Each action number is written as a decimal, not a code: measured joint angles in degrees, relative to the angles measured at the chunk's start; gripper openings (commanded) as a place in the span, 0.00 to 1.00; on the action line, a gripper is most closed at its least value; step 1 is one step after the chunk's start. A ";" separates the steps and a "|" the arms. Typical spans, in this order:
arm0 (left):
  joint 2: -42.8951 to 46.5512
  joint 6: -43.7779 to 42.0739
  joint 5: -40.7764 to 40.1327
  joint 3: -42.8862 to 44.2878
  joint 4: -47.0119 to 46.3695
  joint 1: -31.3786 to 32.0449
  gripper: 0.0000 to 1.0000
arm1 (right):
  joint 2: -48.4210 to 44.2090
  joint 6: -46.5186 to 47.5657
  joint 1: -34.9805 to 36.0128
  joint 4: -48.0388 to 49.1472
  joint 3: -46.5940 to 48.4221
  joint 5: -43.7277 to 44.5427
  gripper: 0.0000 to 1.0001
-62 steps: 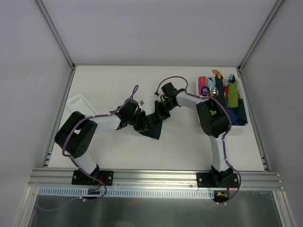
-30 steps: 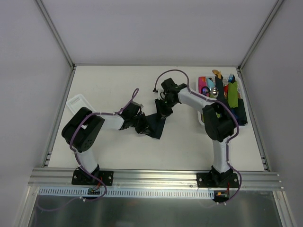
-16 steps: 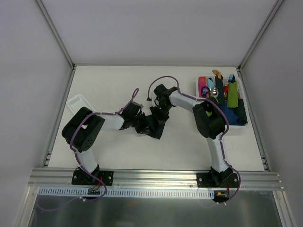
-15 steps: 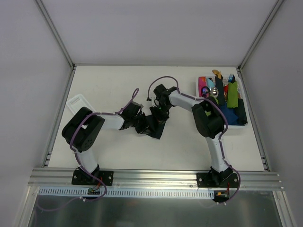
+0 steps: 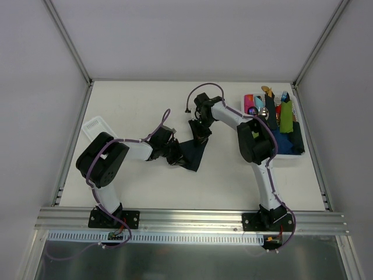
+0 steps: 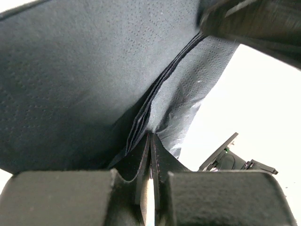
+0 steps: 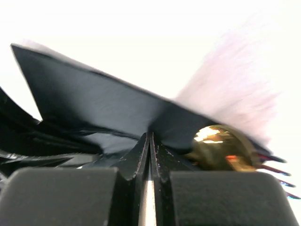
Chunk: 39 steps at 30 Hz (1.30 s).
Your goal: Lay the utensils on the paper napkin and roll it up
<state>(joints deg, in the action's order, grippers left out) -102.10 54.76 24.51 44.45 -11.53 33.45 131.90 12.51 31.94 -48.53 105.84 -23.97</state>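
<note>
Nearest the arm bases, the left gripper [image 5: 173,154] was seen low over the desk [image 5: 227,175], its fingers pressed together on a bunched, many-layered fold of the paper napkin [image 5: 191,156]. In the left wrist view the stacked edges of that fold ran straight into the closed jaws.

The napkin lay near the middle of the desk between the two grippers, partly lifted and creased rather than flat. Its long axis ran from the near side toward the far side, leaning a little to the right.

Just beyond it, the right gripper [image 5: 200,130] was likewise closed, pinching the napkin's far edge. The gold bowl of the spoon [image 7: 217,148] showed just beside those fingers, poking out from under the dark sheet toward the right of that view. The fork could not be made out with certainty.

The loading step was judged done, at least for the spoon. The rolling was judged begun but unfinished, since loose flaps were visible and no tight bundle had formed.

Farthest right, a tray [image 5: 291,156] of utensils and cloths [image 5: 286,119] stood well apart.
</note>
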 measured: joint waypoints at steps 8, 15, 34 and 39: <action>0.02 0.39 -0.07 -0.24 -0.33 0.00 0.00 | 1.36 1.73 -0.92 -2.10 3.54 0.74 0.08; 0.07 0.37 -0.17 -0.26 -0.37 0.00 0.00 | -3.30 1.05 -1.81 -2.67 0.57 -4.63 0.11; 0.85 3.63 -1.92 -2.49 -2.84 -0.28 0.00 | -12.66 -10.88 -7.13 17.81 -26.88 -22.86 0.34; 1.44 5.31 -2.01 -4.17 -4.55 -1.73 0.00 | -17.55 -19.93 -8.17 29.31 -32.85 -25.73 0.35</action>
<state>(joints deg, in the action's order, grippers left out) -100.66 60.07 22.50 40.27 -16.08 31.73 114.34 -7.42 23.77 -19.22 72.99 -49.69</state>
